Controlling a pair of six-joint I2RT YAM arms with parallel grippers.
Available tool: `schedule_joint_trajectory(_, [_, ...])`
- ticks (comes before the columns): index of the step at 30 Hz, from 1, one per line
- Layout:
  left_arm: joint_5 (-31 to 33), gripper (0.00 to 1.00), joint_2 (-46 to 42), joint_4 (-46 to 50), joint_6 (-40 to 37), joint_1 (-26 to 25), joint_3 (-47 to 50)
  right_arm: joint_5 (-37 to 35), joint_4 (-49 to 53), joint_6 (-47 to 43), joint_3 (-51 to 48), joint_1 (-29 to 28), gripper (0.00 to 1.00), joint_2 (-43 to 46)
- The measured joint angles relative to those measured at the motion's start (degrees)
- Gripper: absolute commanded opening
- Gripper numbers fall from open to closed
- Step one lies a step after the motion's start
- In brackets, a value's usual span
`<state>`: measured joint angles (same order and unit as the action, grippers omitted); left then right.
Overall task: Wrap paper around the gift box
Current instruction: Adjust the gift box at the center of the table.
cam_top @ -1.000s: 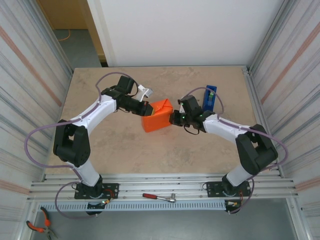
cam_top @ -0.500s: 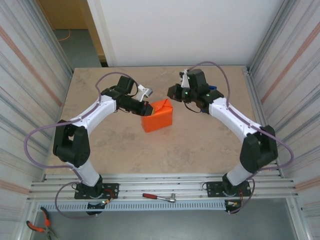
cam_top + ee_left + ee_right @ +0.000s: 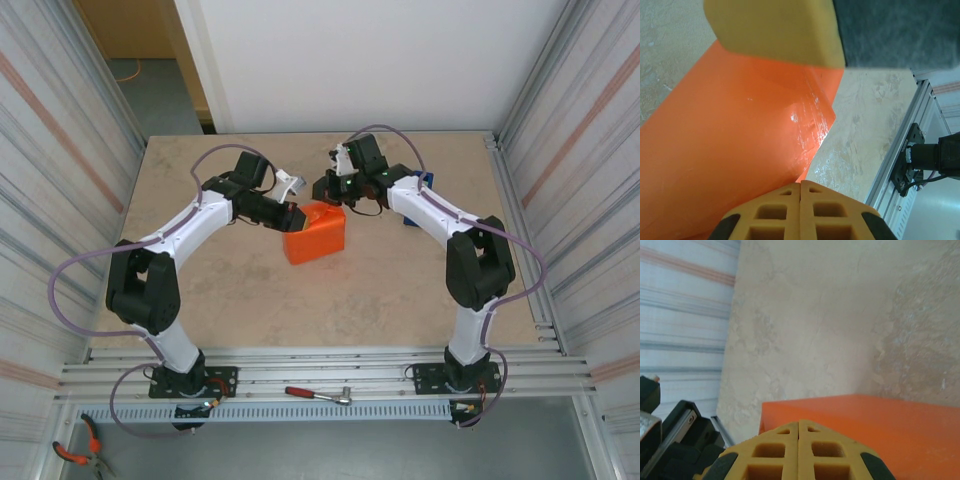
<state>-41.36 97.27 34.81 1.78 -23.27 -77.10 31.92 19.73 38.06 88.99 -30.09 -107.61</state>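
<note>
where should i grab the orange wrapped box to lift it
Probably the wrapped gift box across its near and far sides, coming down from above: the orange paper lies flat on the near side, while the top peaks into a raised fold.

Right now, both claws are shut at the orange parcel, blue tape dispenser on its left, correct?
No: the top view shows the tape dispenser right of the parcel. The left claw and right claw are shut at it.

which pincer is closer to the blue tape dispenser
Right. The right pincer is at the far edge of the orange paper, left of the tape dispenser; the left pincer is at its left side, farther away.
</note>
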Motion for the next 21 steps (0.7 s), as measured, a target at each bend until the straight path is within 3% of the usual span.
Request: schedule_joint_trajectory(21, [0.0,0.00,0.0,-0.2,0.2,0.0,0.1,1.1,0.8,-1.7,-8.5,-0.5,0.00,5.1])
